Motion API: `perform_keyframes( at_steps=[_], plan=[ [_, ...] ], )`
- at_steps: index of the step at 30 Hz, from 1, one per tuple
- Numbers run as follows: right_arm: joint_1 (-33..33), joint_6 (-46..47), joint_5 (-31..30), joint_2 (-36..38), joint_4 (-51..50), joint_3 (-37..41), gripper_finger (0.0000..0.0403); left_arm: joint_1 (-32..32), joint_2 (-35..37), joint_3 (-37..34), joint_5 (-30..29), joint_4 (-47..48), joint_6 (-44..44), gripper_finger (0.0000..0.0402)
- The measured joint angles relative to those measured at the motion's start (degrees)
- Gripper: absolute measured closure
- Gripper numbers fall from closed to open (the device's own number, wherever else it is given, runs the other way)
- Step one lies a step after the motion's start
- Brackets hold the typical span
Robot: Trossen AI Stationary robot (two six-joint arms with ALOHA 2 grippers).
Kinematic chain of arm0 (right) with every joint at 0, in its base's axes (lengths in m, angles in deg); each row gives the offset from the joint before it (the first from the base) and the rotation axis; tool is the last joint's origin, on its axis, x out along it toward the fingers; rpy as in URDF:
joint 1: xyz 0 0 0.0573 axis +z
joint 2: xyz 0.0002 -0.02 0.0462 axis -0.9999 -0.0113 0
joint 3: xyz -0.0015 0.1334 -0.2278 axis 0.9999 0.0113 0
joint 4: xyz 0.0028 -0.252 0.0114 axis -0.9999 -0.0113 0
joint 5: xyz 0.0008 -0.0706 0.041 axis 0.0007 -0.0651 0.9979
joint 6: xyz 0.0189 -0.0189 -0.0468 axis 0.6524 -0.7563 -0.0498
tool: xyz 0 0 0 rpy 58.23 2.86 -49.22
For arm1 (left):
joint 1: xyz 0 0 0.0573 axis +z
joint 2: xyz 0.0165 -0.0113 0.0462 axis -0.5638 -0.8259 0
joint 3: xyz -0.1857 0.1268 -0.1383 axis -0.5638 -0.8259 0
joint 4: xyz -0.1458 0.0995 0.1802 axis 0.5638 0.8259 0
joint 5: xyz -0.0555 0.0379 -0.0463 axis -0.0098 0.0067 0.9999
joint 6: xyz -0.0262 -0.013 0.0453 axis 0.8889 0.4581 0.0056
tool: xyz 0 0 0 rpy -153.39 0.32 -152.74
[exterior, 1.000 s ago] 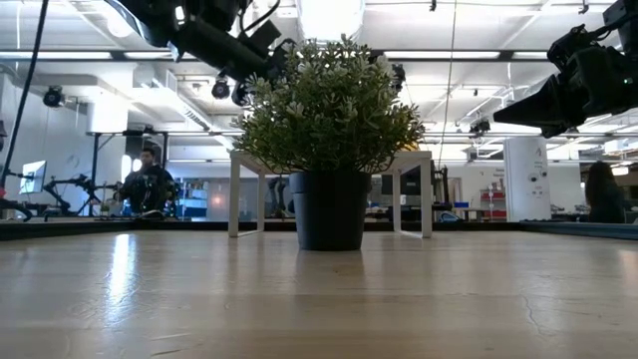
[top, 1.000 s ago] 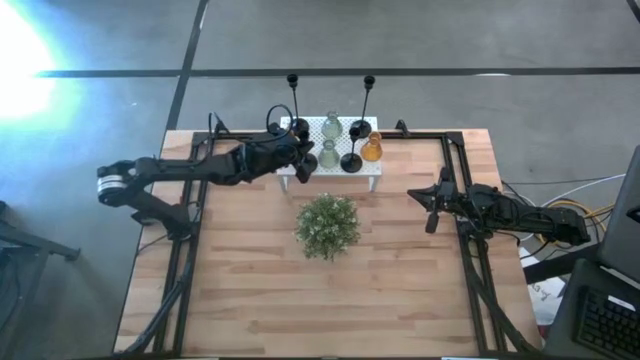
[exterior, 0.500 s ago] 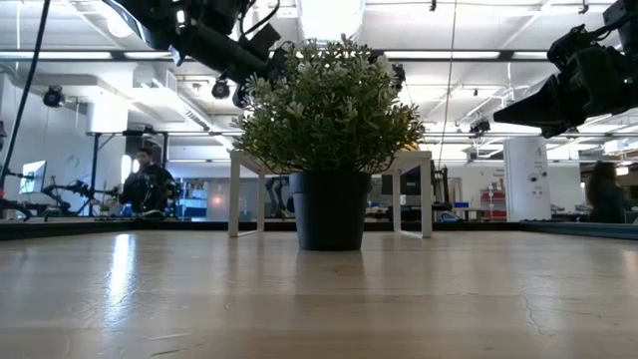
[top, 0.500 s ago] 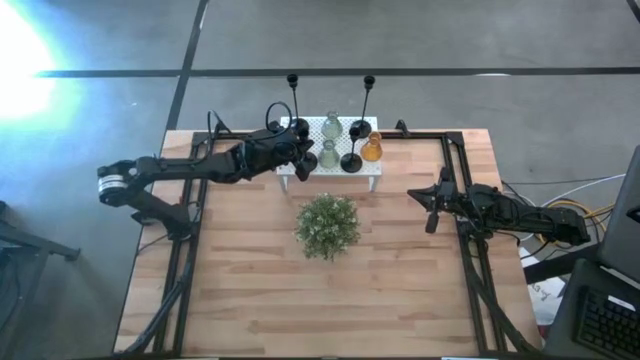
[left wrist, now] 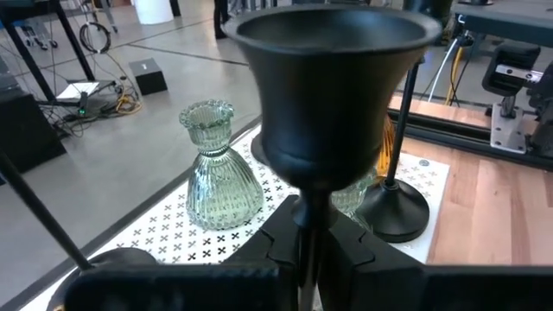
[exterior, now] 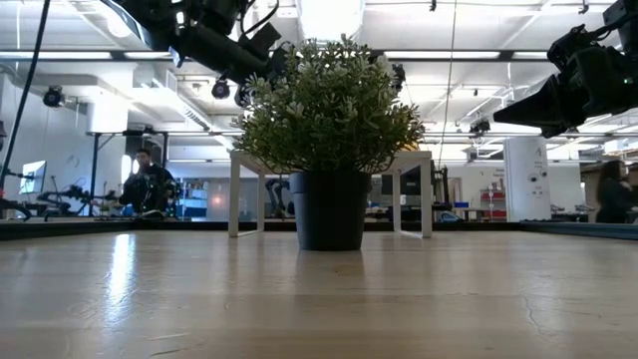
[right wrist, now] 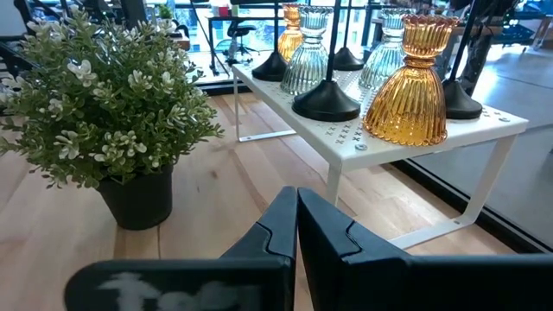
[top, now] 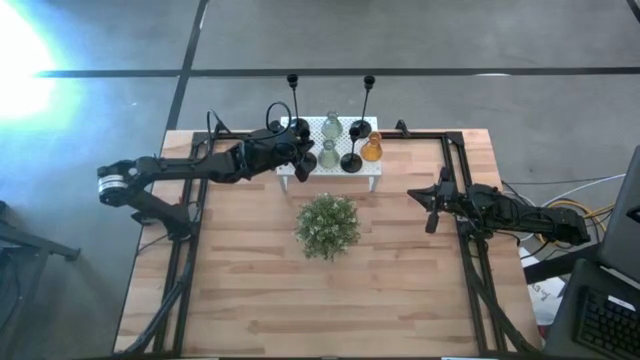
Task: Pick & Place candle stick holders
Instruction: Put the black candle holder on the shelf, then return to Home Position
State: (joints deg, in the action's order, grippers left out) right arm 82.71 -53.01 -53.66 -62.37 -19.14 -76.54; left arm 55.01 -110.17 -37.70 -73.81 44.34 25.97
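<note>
Here, left gripper [left wrist: 313,259] fingers clamped on black candle holder [left wrist: 333,86]

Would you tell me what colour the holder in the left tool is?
Black: the cup-topped holder clamped in the left tool, best in the left wrist view.

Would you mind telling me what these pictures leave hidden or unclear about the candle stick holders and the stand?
- Low view: the holders on the white stand are hidden by the green plant.
- Left wrist view: the black holder in the left hand hides the amber holder behind it; its own base is out of view.
- High view: the left hand covers the stand's left end.
- Right wrist view: the stems' tops are cut off by the edge.
</note>
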Motion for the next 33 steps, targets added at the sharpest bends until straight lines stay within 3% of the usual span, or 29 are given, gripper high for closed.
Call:
perform_keyframes(
  at_steps=[5,20,33],
  plan=[
    [0.00,0.02,0.00,0.00,0.00,0.00,0.0394,0.00,0.00,0.00,0.88,0.09,0.01,0.0361],
    [0.00,0.09,0.02,0.00,0.00,0.00,0.0394,0.09,0.12,0.02,0.53,1.58,0.51,0.0226],
    [-0.02,0.13,0.00,0.00,-0.01,0.00,0.0394,0.09,7.12,0.03,0.11,11.93,-0.38,0.0216]
  ],
)
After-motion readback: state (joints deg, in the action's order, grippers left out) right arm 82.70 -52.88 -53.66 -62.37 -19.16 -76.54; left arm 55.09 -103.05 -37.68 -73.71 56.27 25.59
